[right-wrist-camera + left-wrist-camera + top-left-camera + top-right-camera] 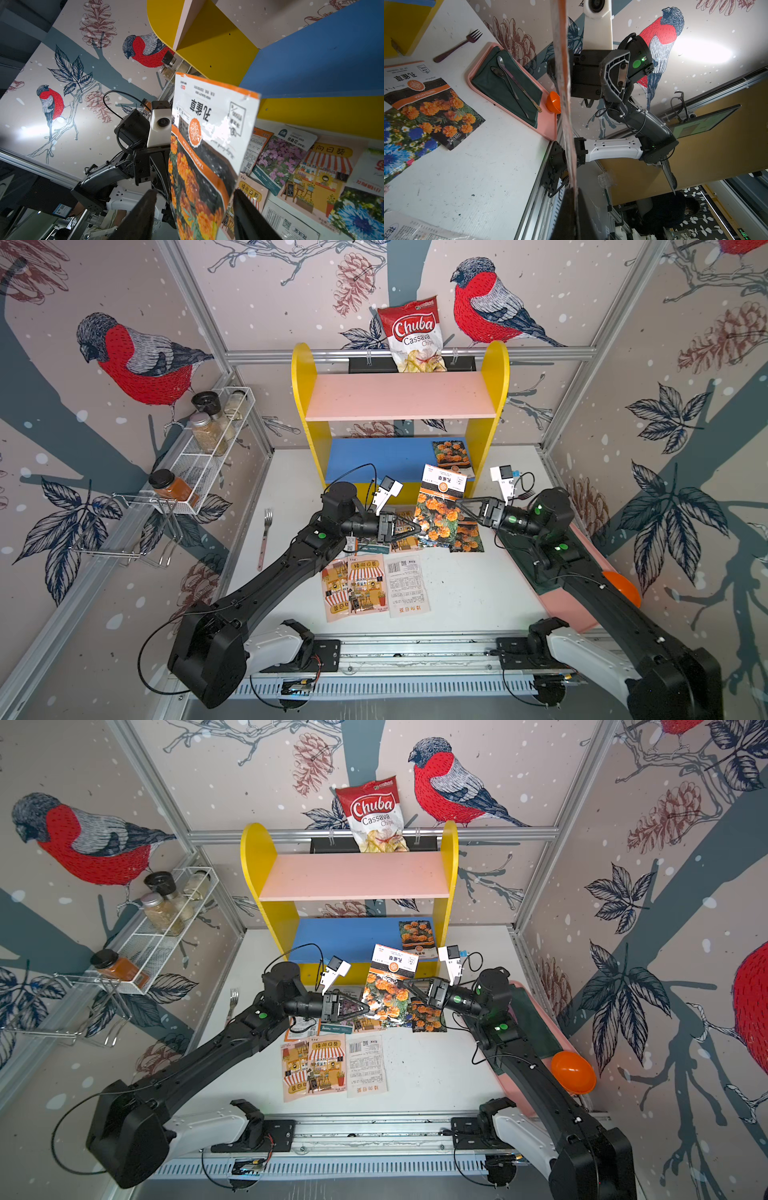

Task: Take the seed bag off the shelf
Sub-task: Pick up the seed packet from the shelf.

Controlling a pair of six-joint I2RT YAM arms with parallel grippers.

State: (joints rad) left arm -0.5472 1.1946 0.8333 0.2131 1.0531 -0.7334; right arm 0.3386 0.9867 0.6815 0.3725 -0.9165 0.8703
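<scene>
The shelf (303, 377) (257, 857) stands at the back, with yellow sides, a pink upper board and a blue lower board. A marigold seed bag (438, 506) (390, 986) (209, 133) hangs upright in the air just in front of it. My left gripper (415, 529) (368, 1007) (574, 188) is shut on the bag's left edge, low down, which the left wrist view shows edge-on (562, 83). My right gripper (457, 504) (405, 982) (193, 194) is open, one finger on each side of the bag. A second marigold seed bag (451, 454) (417, 934) lies on the blue board.
Several seed packets (353, 585) lie on the table under and in front of the grippers. A fork (266, 531) lies to the left. A pink tray (573, 605) with a green cloth and an orange bowl (623, 585) sits under the right arm. A wire spice rack (208, 448) hangs left; a chips bag (413, 335) hangs behind.
</scene>
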